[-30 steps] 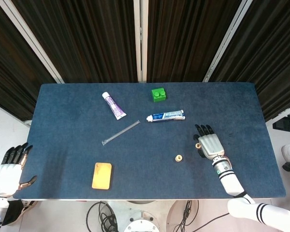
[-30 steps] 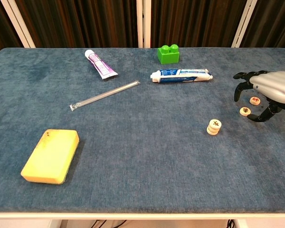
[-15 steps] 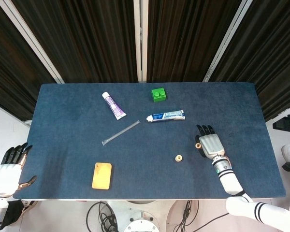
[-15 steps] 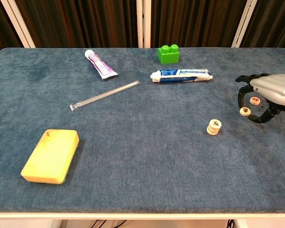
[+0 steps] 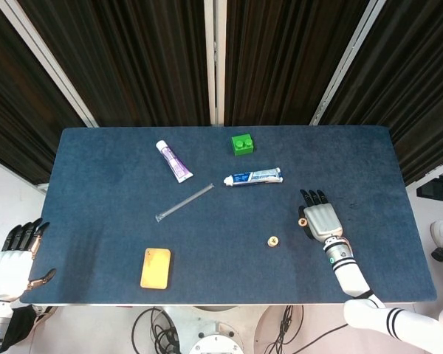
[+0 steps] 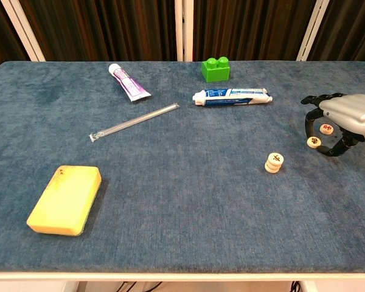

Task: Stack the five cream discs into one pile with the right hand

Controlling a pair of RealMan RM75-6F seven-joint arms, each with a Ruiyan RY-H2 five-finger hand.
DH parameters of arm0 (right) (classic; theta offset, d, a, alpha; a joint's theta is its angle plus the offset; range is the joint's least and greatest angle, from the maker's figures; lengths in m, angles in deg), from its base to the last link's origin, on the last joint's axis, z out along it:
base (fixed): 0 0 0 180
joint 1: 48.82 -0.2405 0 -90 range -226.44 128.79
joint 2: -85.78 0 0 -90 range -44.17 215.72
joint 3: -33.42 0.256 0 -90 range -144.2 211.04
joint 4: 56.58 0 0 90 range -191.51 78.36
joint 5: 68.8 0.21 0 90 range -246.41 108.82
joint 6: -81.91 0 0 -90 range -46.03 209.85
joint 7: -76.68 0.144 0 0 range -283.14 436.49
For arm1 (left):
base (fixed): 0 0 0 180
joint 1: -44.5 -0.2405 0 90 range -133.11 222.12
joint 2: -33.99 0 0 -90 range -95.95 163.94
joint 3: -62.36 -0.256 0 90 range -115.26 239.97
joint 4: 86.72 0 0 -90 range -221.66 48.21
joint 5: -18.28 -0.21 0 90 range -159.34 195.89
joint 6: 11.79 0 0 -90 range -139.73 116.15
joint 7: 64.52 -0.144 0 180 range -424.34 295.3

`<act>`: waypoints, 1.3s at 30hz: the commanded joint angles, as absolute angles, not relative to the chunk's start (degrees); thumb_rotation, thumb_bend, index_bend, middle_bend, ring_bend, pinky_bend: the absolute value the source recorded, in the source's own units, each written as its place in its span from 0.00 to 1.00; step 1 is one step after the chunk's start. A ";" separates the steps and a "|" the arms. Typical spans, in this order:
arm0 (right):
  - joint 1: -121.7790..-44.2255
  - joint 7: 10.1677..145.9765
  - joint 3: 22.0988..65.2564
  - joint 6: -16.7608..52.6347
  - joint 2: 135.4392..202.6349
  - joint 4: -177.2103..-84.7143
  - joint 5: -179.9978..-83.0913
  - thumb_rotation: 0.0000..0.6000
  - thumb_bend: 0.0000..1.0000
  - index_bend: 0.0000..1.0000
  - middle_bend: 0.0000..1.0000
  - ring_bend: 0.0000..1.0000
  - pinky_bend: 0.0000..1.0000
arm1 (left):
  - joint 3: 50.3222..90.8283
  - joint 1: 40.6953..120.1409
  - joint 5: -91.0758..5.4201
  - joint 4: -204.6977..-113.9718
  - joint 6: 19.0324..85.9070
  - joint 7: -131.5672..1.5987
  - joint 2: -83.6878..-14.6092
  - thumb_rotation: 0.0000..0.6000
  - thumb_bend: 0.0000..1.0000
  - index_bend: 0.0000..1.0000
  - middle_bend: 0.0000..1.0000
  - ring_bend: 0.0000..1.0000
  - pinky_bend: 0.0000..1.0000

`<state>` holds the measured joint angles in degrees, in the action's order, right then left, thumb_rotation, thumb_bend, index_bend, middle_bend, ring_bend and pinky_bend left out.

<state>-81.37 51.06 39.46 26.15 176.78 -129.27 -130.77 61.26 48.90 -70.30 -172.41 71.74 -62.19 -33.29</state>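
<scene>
A short pile of cream discs (image 6: pixel 274 162) stands on the blue table right of centre; the head view shows the pile (image 5: pixel 273 240) from above. Two loose cream discs lie further right, one (image 6: pixel 327 128) under my right hand and one (image 6: pixel 314 142) just in front of it. My right hand (image 6: pixel 348 117) hovers palm down over them, fingers arched to the table around the near disc and gripping nothing. From above, the right hand (image 5: pixel 323 219) has one disc (image 5: pixel 303 221) at its left edge. My left hand (image 5: pixel 12 262) hangs off the table's lower left corner, fingers apart and empty.
A yellow sponge (image 6: pixel 66 199) lies front left. A clear straw (image 6: pixel 134 121) and a purple tube (image 6: pixel 129 82) lie at mid left. A toothpaste tube (image 6: pixel 232 96) and a green brick (image 6: pixel 215 69) sit behind the pile. The table edge (image 6: pixel 353 61) runs well behind my right hand.
My right hand has drawn slightly right and its fingers have curled in closer around the near loose disc. The discs and the left hand have not moved.
</scene>
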 commanded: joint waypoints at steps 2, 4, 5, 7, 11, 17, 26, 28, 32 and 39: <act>-81.11 52.07 39.77 25.41 176.11 -130.17 -131.54 1.00 0.31 0.50 0.04 0.00 0.00 | 61.54 48.82 -70.22 -170.36 71.96 -61.40 -34.63 1.00 0.19 0.00 0.00 0.00 0.00; -80.94 52.69 39.94 24.76 175.13 -131.58 -132.34 1.00 0.31 0.50 0.04 0.00 0.00 | 61.08 48.54 -70.58 -171.44 72.17 -61.59 -33.71 1.00 0.19 0.00 0.00 0.00 0.00; -80.89 52.81 39.97 24.47 174.60 -132.36 -132.74 1.00 0.31 0.50 0.04 0.00 0.00 | 61.08 48.61 -70.51 -171.59 72.00 -61.69 -33.63 1.00 0.19 0.00 0.00 0.00 0.00; -80.80 53.23 39.84 24.05 173.20 -134.64 -133.88 1.00 0.31 0.50 0.04 0.00 0.00 | 61.10 48.72 -70.49 -171.85 71.82 -61.88 -33.53 1.00 0.19 0.00 0.00 0.00 0.00; -80.75 54.65 39.22 23.92 170.44 -139.23 -136.58 1.00 0.31 0.50 0.05 0.00 0.00 | 61.15 48.87 -70.61 -172.18 71.76 -62.19 -33.51 1.00 0.19 0.00 0.00 0.00 0.00; -80.79 53.47 37.71 23.40 168.08 -144.79 -139.76 1.00 0.31 0.51 0.05 0.00 0.00 | 61.10 48.86 -70.62 -172.45 71.77 -62.45 -33.46 1.00 0.19 0.00 0.00 0.00 0.00; -81.72 47.70 36.38 24.28 168.29 -148.80 -139.38 1.00 0.31 0.51 0.05 0.00 0.00 | 61.02 48.61 -70.62 -172.23 72.11 -61.88 -33.49 1.00 0.19 0.00 0.00 0.00 0.00; -81.93 46.52 36.13 24.51 168.84 -148.69 -138.96 1.00 0.31 0.51 0.05 0.00 0.00 | 61.00 48.55 -70.61 -172.05 72.16 -61.64 -33.52 1.00 0.19 0.00 0.00 0.00 0.00; -82.20 45.18 35.98 24.64 169.87 -148.44 -138.30 1.00 0.31 0.52 0.05 0.00 0.00 | 61.01 48.47 -70.61 -171.77 72.30 -61.21 -33.49 1.00 0.19 0.00 0.00 0.00 0.00; -82.62 43.75 36.02 24.15 171.19 -148.29 -138.17 1.00 0.31 0.51 0.04 0.00 0.00 | 61.10 48.56 -70.74 -171.50 72.36 -60.74 -33.47 1.00 0.19 0.00 0.00 0.00 0.00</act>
<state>-82.58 43.85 36.00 24.23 171.09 -148.33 -138.15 61.10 48.55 -70.73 -171.51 72.37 -60.75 -33.47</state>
